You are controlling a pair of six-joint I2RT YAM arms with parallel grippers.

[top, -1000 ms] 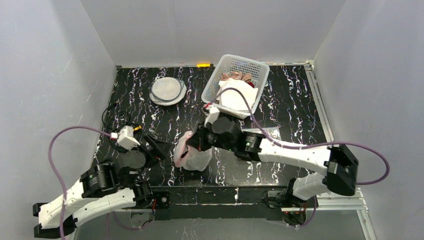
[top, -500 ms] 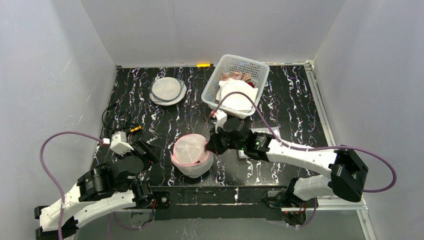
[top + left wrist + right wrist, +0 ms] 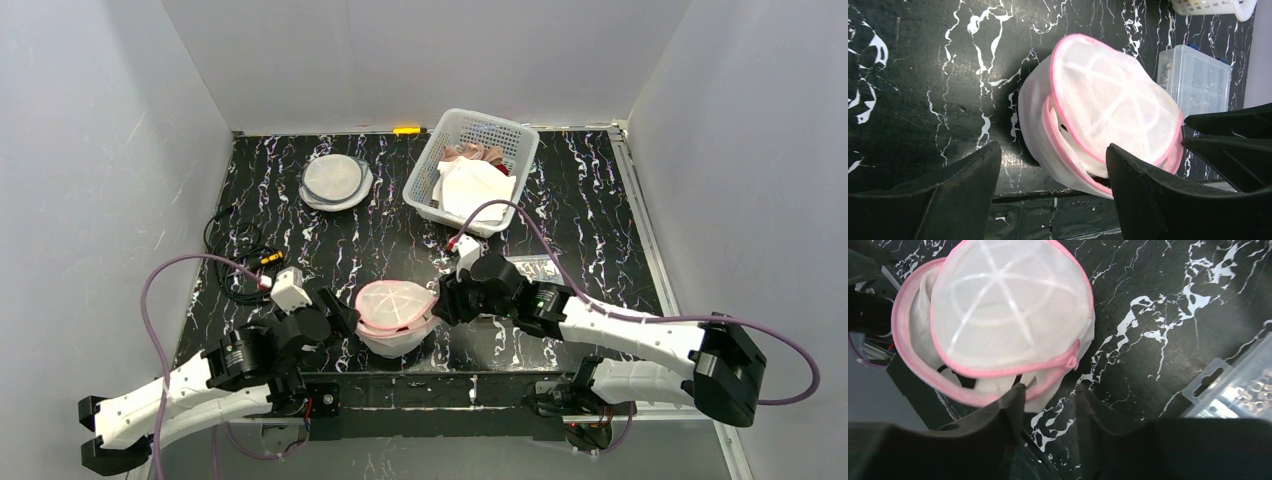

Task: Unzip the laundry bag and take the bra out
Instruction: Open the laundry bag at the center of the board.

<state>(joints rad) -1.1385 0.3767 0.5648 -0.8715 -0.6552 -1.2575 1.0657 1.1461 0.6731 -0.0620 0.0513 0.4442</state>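
The laundry bag (image 3: 395,312), white mesh with pink trim, lies at the near edge of the bench (image 3: 300,230), about at its middle, between the two grippers. The left gripper (image 3: 338,310) stands wide open just beside the bag's left side and holds nothing. The right gripper (image 3: 1050,392) is at the bag's right side. Its jaws are a little apart with nothing between them, and one finger is against the bag's lower edge.

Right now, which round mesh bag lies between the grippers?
The pink-trimmed bag at the near edge; the pale one lies far back, left of the basket.
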